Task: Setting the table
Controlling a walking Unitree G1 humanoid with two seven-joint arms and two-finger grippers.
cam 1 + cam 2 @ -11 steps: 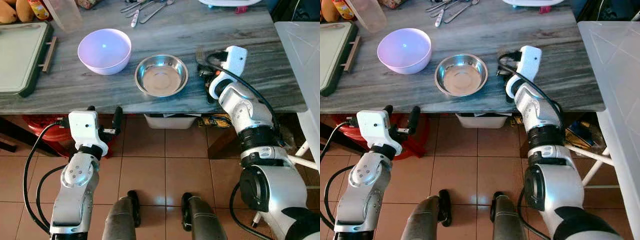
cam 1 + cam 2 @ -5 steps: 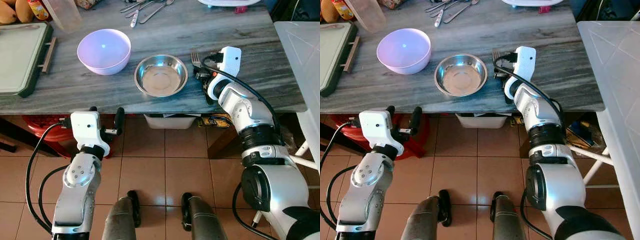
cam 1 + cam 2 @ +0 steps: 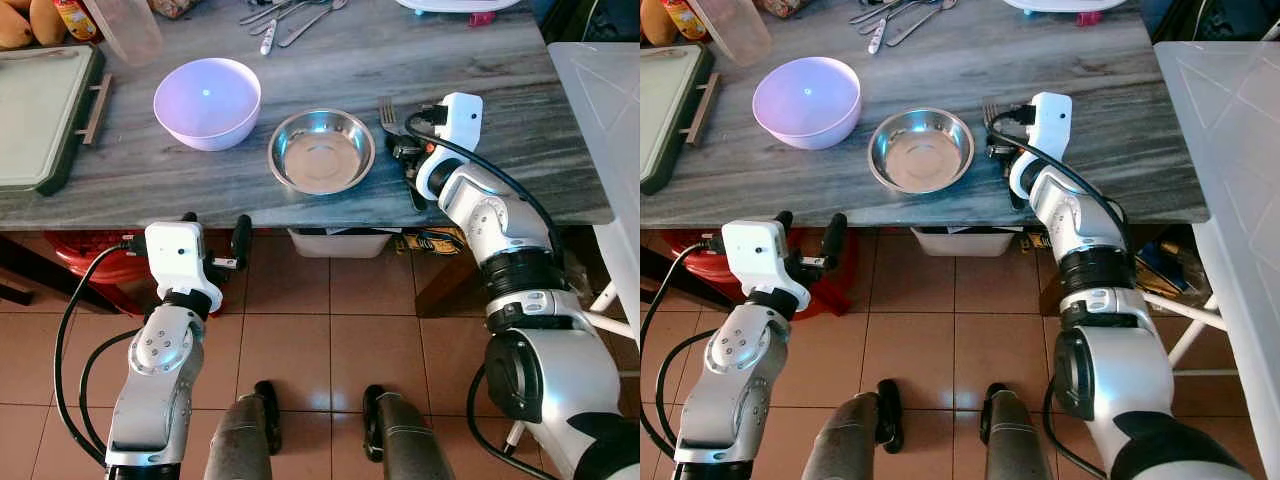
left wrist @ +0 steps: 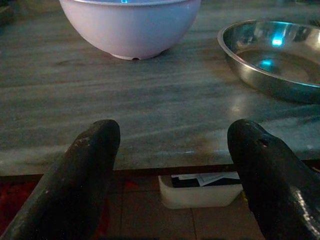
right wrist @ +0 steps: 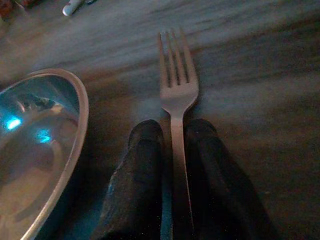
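Change: the fork [image 5: 176,95] is now sitting a little more to the left, closer to the steel bowl [image 3: 321,150].
Right gripper [image 5: 172,142]: its fingers are slightly open around the fork handle, low over the table [image 3: 560,150].
Fork: it is lying flat, prongs pointing far.
Left gripper [image 4: 170,150]: it is hanging wide open, holding nothing, at the near table edge.
Purple bowl [image 3: 207,101]: it is sitting left of the steel bowl.
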